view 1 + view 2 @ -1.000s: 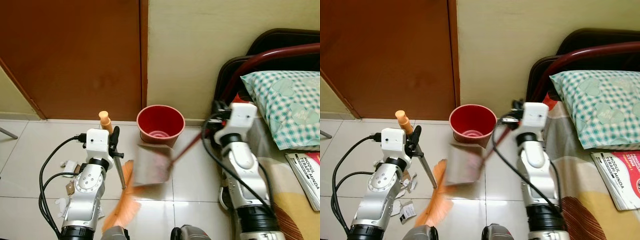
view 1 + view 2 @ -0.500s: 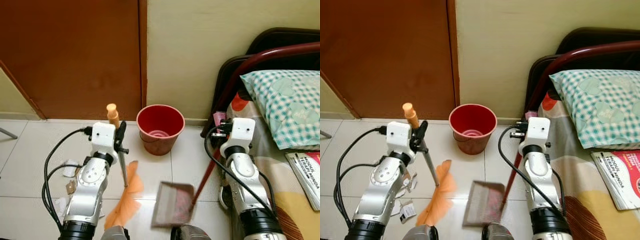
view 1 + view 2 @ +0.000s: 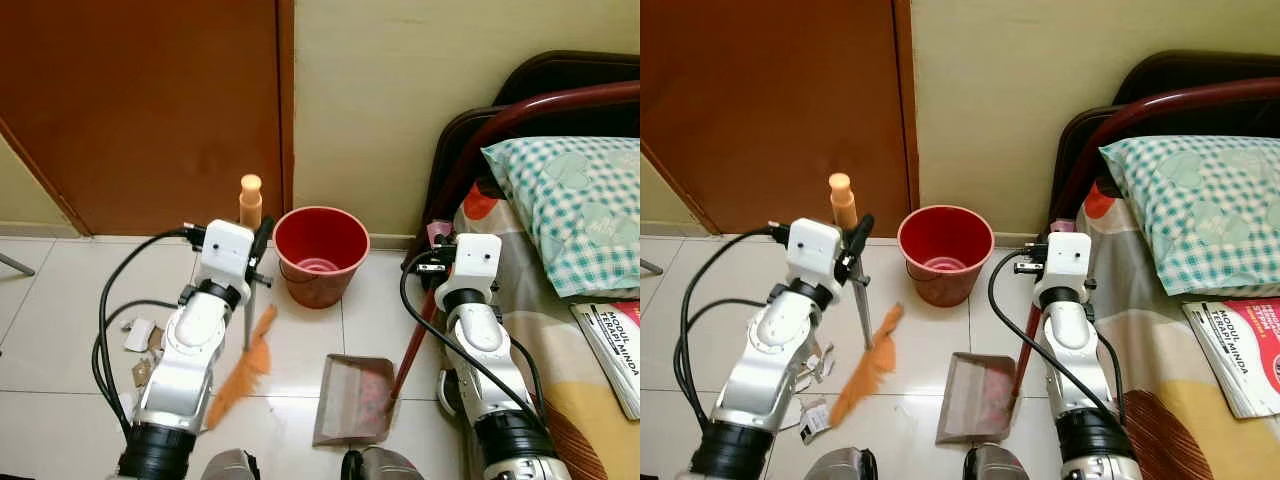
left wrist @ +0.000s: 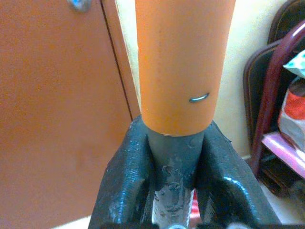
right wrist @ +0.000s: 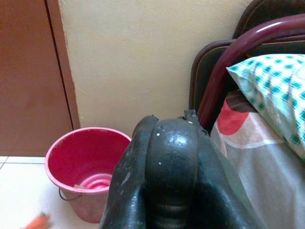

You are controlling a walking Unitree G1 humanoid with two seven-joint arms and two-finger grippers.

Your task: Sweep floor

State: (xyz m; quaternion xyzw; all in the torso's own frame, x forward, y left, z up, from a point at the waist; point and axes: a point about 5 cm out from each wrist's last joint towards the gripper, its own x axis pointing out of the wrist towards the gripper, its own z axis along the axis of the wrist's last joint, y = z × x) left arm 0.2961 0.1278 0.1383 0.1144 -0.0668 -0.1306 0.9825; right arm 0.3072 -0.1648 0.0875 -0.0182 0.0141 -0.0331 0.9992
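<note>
Your left gripper (image 4: 174, 157) has its fingers (image 4: 125, 176) pinched on the broom (image 3: 245, 340) shaft just below the orange handle cap, left of the red bucket (image 3: 321, 255). Broom bristles rest on the tile floor (image 3: 60, 300) in front of the bucket, slightly to its left. Your right gripper (image 5: 169, 157) has fingers pressed around the dustpan (image 3: 356, 398) handle, right of the bucket; the pan sits flat on the floor in front of the bucket. Paper scraps (image 3: 140, 335) lie left of the broom. Bed with checked pillow (image 3: 575, 215) is right of the bucket.
</note>
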